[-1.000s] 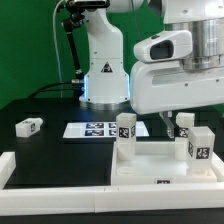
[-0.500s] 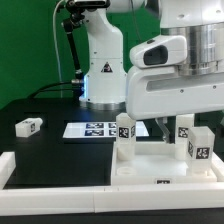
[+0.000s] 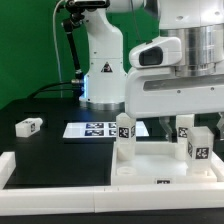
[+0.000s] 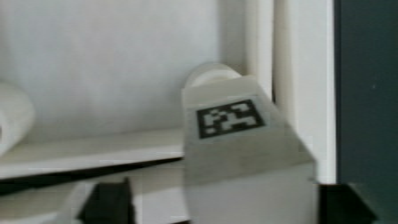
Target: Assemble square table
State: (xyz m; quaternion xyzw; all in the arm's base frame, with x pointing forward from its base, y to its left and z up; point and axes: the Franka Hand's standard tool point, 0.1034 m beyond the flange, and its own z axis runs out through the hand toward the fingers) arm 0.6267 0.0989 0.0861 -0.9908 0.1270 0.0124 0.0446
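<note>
The square table's slab point(image 3: 152, 162) lies at near right, a base for upright legs. The gripper point(image 3: 180, 118) hangs over the far-right leg point(image 3: 185, 131), probably to seat or grasp it; I cannot tell how wide its jaws stand. A loose leg point(image 3: 28, 126) waits at left.

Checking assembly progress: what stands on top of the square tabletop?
Three upright legs: one alone, a front one, a rear one whose top the wrist housing partly covers. Their joints with the tabletop are visible.
</note>
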